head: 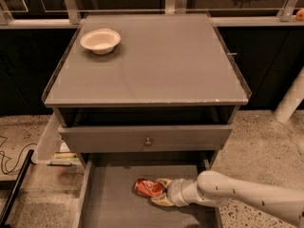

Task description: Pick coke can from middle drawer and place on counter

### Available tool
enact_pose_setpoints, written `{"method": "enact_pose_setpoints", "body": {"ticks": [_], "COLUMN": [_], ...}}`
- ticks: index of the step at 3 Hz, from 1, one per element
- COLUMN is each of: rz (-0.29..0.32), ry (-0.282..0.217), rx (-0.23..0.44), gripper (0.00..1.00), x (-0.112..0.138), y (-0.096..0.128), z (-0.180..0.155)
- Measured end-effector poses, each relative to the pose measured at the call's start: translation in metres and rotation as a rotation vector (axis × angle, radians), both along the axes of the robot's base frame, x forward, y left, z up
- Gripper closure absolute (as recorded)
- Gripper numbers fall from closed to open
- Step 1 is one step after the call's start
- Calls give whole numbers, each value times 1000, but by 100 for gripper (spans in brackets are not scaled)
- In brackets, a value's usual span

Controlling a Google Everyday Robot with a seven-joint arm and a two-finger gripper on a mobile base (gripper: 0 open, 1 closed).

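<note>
The coke can (147,188), red and dented, lies on its side on the floor of the open middle drawer (111,201), low in the camera view. My gripper (160,192) reaches in from the right and is shut on the can's right end, one tan finger above it and one below. The can rests on the drawer floor. The counter (156,61) is the flat grey cabinet top above, well behind the can.
A cream bowl (100,40) stands at the counter's back left corner. The grey drawer front with a round knob (148,141) juts out just above the open drawer. My white arm (247,196) crosses the drawer's right wall. A black cable lies on the floor at left.
</note>
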State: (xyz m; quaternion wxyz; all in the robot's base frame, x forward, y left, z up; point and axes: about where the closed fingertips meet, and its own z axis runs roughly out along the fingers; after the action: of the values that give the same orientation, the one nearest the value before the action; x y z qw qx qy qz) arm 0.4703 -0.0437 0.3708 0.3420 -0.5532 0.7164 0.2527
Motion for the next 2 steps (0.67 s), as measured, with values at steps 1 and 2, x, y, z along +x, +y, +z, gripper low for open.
{"method": "enact_pose_setpoints", "body": {"ticks": [1,2], "rz": [3,17], "ry": [15,1], "rx": [12,30], "gripper": [100,100], "x": [-3,-3], "y": [-5,-24], "z": [2,33]}}
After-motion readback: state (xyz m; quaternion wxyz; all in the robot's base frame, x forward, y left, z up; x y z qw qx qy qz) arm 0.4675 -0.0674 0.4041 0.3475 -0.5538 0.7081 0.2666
